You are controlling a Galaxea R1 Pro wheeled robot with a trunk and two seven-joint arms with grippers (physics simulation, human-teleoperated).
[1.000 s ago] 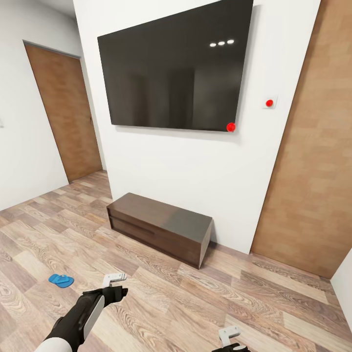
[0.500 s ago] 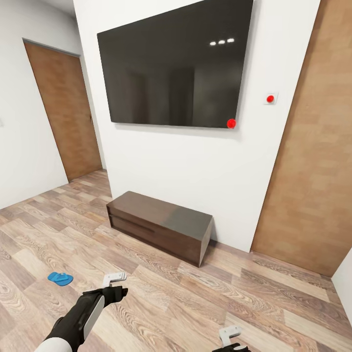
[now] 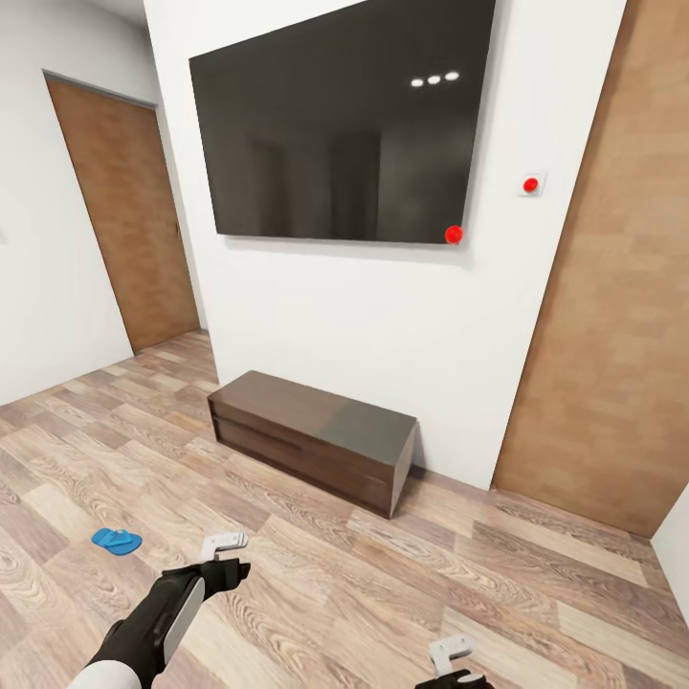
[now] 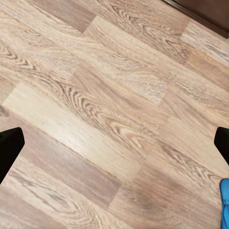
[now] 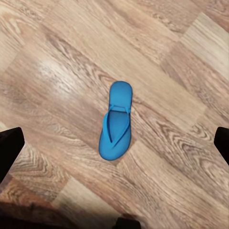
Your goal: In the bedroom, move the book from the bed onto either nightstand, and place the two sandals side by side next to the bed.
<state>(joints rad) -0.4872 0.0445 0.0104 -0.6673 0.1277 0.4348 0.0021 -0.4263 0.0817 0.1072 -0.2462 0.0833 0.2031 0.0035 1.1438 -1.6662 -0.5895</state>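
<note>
the robot faces a white wall carrying a large black tv screen (image 3: 340,134), with a low dark wooden bench (image 3: 311,440) on the wood-plank floor (image 3: 536,593) beneath it and brown wood panels to either side. a blue sandal (image 3: 117,541) lies flat on the floor near the lower left edge of the head view, beside the left hand (image 3: 224,543) but apart from it. the left hand hangs over bare planks with its dark fingers (image 4: 9,148) spread wide apart, nothing between them; a sliver of blue (image 4: 224,202) shows at the edge of its wrist view. the right hand (image 3: 450,653) sits low at the bottom edge of the head view, its fingers (image 5: 9,145) likewise apart and empty. its wrist view looks down on a blue sandal (image 5: 116,121) lying sole-down, strap up, alone on the planks between the fingers' line of sight.
</note>
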